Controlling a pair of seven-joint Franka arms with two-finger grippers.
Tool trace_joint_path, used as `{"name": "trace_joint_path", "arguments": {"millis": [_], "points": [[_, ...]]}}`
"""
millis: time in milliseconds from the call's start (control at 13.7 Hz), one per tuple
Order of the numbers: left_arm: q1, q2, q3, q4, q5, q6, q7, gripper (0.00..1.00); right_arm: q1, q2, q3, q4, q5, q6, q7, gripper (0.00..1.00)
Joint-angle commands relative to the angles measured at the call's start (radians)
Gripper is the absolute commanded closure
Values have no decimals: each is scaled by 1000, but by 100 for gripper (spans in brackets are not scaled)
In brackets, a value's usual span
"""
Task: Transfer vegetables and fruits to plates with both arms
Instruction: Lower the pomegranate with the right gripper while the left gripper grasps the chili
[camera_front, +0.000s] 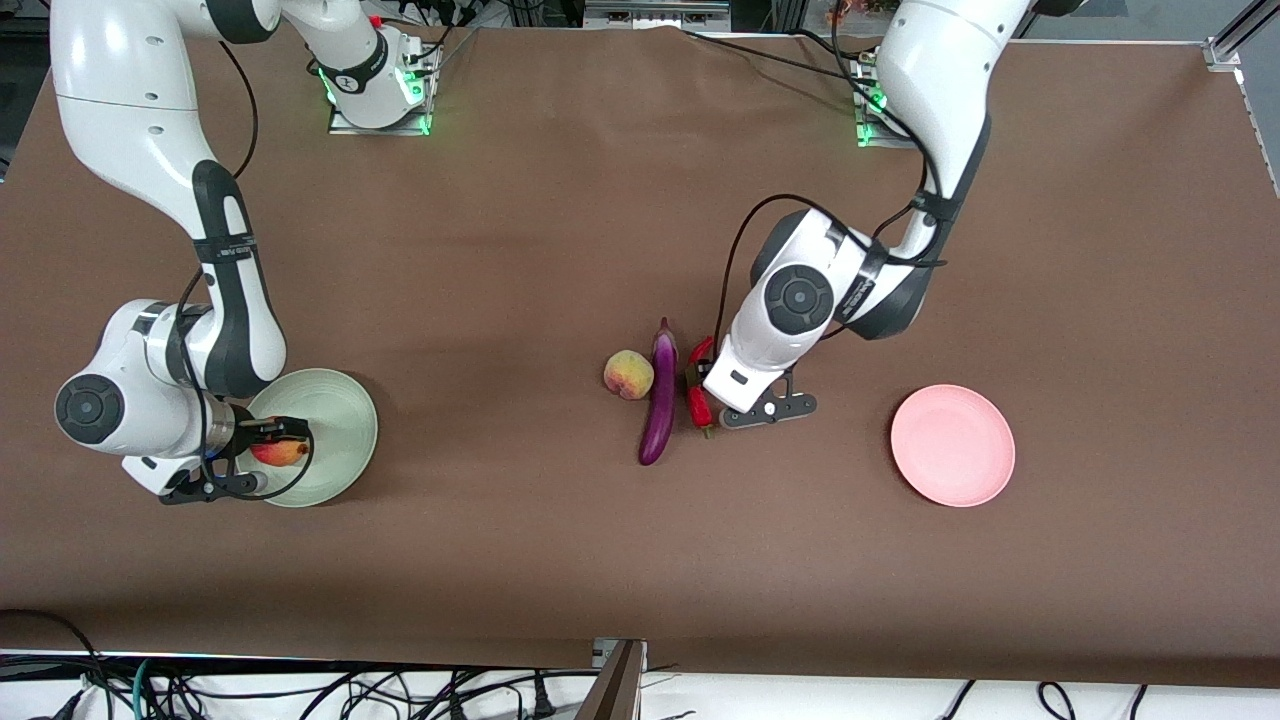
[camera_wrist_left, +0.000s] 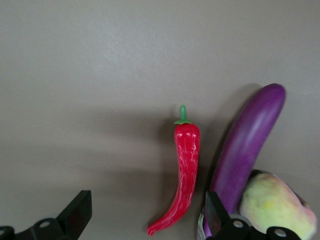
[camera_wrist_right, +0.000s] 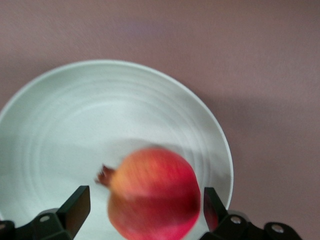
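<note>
Front view: the right gripper (camera_front: 262, 452) is seen over the mint green plate (camera_front: 340, 400), its fingers spread with the red fruit (camera_front: 279, 453) loose between them, so release looks in hand. The left gripper (camera_front: 700, 395), spread wide, is still high above the red chili pepper (camera_wrist_left: 184, 170), which lies on the bench (camera_front: 560, 220) just beside the eggplant (camera_front: 659, 405) and near the peach (camera_front: 629, 374). Next, a closing pinch and a carry to the pink plate (camera_front: 953, 446) are judged necessary.
</note>
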Motion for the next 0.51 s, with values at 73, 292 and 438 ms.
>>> {"name": "trace_joint_path", "arguments": {"millis": [73, 292, 438], "points": [[-20, 59, 9, 26, 5, 64, -22, 0, 9, -62, 24, 4, 21, -59, -21, 0], [-31, 92, 7, 26, 4, 107, -23, 0, 14, -87, 98, 16, 26, -90, 4, 0], [-58, 120, 9, 32, 2, 141, -71, 0, 15, -87, 155, 16, 55, -87, 95, 0]]}}
